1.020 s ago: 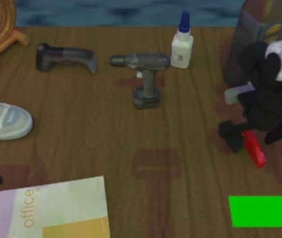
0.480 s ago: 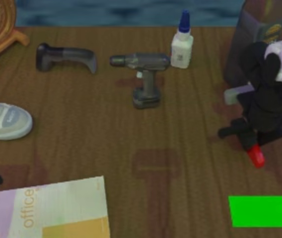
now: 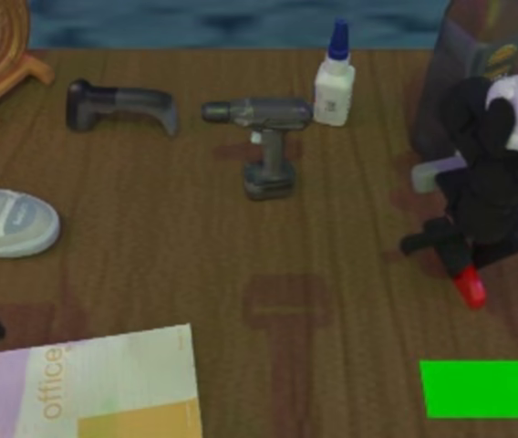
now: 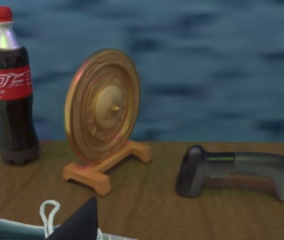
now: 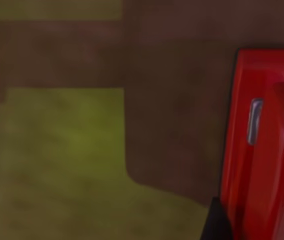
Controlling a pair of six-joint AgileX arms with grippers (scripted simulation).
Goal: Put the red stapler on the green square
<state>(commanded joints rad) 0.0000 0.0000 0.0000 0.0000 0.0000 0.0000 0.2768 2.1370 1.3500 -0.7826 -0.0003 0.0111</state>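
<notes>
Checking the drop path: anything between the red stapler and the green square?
Nothing. In the top view, only bare wood table separates the red stapler, under the right gripper, from the green square.

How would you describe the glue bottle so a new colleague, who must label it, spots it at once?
Look along the far edge of the wooden table, a little right of the middle in the top view. Just behind the grey drill stands the glue bottle, small and upright. It is the only white thing there with a pointed blue cap; its neighbours are grey tools.
</notes>
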